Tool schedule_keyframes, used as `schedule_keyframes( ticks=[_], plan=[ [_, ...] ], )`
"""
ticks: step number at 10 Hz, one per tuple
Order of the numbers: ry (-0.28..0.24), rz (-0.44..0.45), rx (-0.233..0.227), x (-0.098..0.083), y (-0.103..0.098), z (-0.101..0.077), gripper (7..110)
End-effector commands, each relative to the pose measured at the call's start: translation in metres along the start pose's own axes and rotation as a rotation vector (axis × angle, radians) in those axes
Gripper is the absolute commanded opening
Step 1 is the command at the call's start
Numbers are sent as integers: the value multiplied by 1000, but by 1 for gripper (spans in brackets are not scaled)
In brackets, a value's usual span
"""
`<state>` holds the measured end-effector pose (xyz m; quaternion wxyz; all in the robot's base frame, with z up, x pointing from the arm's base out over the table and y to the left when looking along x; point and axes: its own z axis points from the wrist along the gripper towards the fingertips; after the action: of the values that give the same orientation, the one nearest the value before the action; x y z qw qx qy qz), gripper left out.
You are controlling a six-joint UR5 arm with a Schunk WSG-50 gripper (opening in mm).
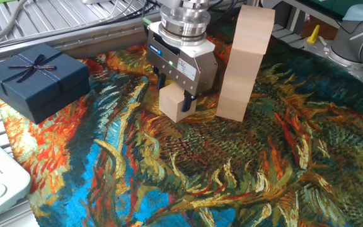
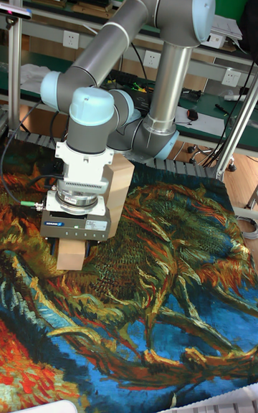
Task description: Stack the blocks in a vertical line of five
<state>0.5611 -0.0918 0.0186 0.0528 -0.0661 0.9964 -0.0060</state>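
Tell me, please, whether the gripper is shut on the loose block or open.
Shut on it: the gripper's jaws press both sides of the loose block beside the stack.

Your grey two-finger gripper [image 1: 174,93] [image 2: 70,240] points straight down from the bent arm [image 2: 136,62], dark fingers [image 1: 159,81] on either side of a wooden block.

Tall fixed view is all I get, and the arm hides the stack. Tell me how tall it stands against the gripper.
Observer: The stack of wooden blocks tops out about level with the wrist flange, well above the gripper body.
Operator: Say whether the held block touches it.
Observer: No. The wooden block in the fingers is apart from the stack, with painted cloth showing between them.
Operator: Report what lies on the gripper's other side.
Observer: A navy gift box with a ribbon bow, at the cloth's edge.
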Motion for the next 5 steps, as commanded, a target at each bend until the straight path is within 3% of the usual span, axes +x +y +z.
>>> schedule_keyframes(
  ticks=[1, 5],
  plan=[
    [6, 5, -36, 1, 7, -1, 66],
    [-6, -23, -31, -1, 6, -1, 66]
  ],
)
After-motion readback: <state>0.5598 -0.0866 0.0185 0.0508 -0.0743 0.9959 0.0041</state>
